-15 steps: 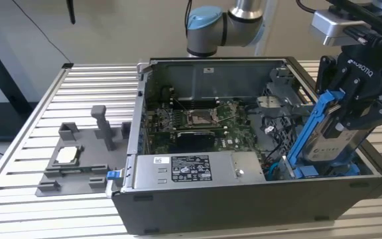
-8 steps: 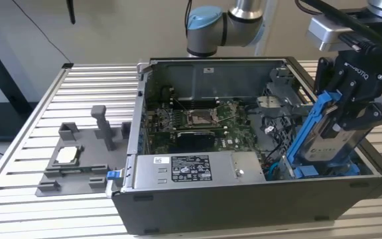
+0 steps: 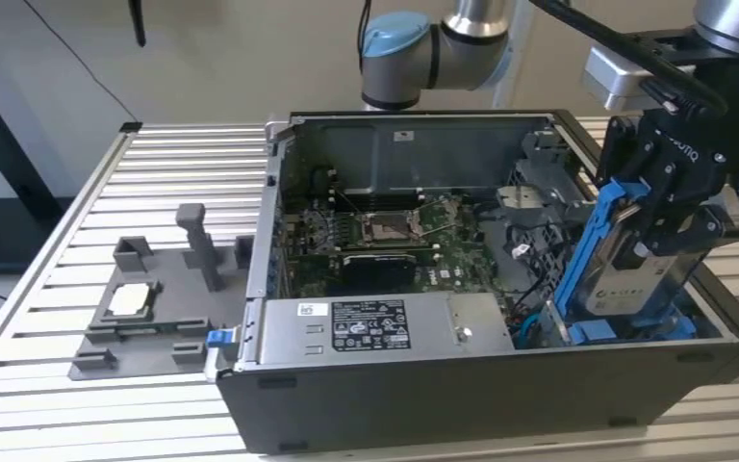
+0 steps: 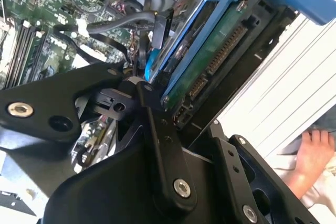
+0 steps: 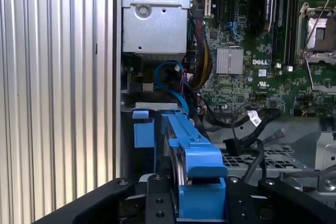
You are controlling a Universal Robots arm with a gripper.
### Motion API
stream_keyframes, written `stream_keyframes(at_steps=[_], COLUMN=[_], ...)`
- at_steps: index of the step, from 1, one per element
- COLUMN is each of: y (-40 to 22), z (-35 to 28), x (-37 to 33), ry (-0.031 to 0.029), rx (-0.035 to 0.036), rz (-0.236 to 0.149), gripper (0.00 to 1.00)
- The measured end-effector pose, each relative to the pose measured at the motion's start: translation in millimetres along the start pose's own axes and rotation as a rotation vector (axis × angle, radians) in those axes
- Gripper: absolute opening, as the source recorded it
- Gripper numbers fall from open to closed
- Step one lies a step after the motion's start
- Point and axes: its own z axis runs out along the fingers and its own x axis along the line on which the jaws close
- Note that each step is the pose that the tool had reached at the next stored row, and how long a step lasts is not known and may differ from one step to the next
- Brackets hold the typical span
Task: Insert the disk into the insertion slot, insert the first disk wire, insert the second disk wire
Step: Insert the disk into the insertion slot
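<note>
The gripper (image 3: 658,226) is clamping the disk (image 3: 620,279), holding it on edge and tilted inside the computer case (image 3: 472,385), at the exterior view's right end. Entering crooked, its carrier risks jamming or pinching the loose black cables (image 5: 247,129) nearby.

Soft, even light; faint shadows.

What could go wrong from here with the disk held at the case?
The disk, gripped on edge by the claw, looks tilted and may jam against the case wall. Loose black cables lie close by and could get pinched under it. A hand beside the table might be in the arm's way.
</note>
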Motion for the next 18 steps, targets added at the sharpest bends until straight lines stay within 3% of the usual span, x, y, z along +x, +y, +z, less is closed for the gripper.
stream_keyframes(at_steps=[7, 11, 18], y=[0.1, 0.2, 0.1], z=[0.2, 6.2, 6.3], x=[0.1, 0.3, 0.3], ry=[-0.0002, -0.0004, 0.0002], rx=[0.0002, 0.0003, 0.0002], rz=[0.000, 0.000, 0.000], gripper=[0.33, 0.33, 0.33])
